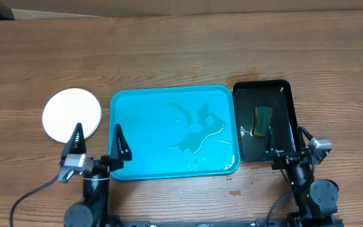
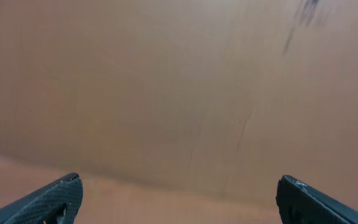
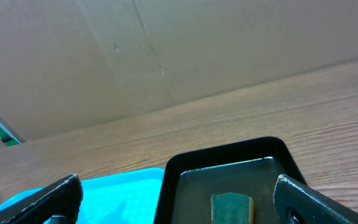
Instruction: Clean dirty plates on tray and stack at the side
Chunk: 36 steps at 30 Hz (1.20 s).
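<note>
A white round plate (image 1: pixel 71 115) lies on the wood table left of the turquoise tray (image 1: pixel 137 107). Only this white top shows, and I cannot tell whether other plates lie under it. No pale yellow-green plate is in view. The tray holds no plates, only thin puddles of water (image 1: pixel 197 129). My left gripper (image 1: pixel 97 129) is open and empty at the tray's front left corner, just in front of the plate. My right gripper (image 1: pixel 287 135) is open and empty over the front of the black tray. The right wrist view shows the turquoise tray's corner (image 3: pixel 123 193).
A glossy black tray (image 1: pixel 282 88) stands right of the turquoise tray and holds a green and yellow sponge (image 1: pixel 263 120), also seen in the right wrist view (image 3: pixel 232 208). A cardboard wall (image 2: pixel 166 81) stands behind the table.
</note>
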Each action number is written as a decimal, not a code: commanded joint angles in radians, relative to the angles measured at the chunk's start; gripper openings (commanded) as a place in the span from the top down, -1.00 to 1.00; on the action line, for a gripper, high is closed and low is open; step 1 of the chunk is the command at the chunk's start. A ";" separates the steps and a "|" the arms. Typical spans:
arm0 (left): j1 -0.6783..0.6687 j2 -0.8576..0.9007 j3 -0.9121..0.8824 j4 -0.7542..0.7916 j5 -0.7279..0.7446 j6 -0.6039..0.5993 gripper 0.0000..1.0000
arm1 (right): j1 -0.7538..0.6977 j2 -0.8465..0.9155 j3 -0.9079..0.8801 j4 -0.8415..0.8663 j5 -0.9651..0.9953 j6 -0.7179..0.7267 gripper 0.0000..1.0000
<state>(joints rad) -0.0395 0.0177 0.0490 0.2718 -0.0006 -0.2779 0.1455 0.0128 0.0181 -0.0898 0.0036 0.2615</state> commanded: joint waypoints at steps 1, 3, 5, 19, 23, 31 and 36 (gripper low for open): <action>0.000 -0.014 -0.042 -0.038 0.006 0.009 -1.00 | -0.001 -0.010 -0.010 0.005 -0.005 0.004 -1.00; 0.000 -0.014 -0.044 -0.104 0.010 0.020 -1.00 | -0.001 -0.010 -0.010 0.005 -0.005 0.004 -1.00; 0.000 -0.014 -0.044 -0.183 0.022 0.060 -0.99 | -0.001 -0.010 -0.010 0.005 -0.005 0.004 -1.00; 0.000 -0.014 -0.044 -0.349 0.027 0.121 -1.00 | -0.001 -0.010 -0.010 0.005 -0.005 0.004 -1.00; 0.000 -0.014 -0.044 -0.349 0.027 0.121 -1.00 | -0.001 -0.010 -0.010 0.005 -0.005 0.004 -1.00; 0.000 -0.014 -0.044 -0.349 0.026 0.121 -1.00 | -0.001 -0.010 -0.010 0.005 -0.005 0.003 -1.00; 0.000 -0.014 -0.044 -0.349 0.027 0.121 -0.99 | -0.001 -0.010 -0.010 0.005 -0.005 0.004 -1.00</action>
<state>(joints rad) -0.0395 0.0139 0.0082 -0.0757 0.0154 -0.1791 0.1455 0.0128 0.0181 -0.0902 0.0032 0.2619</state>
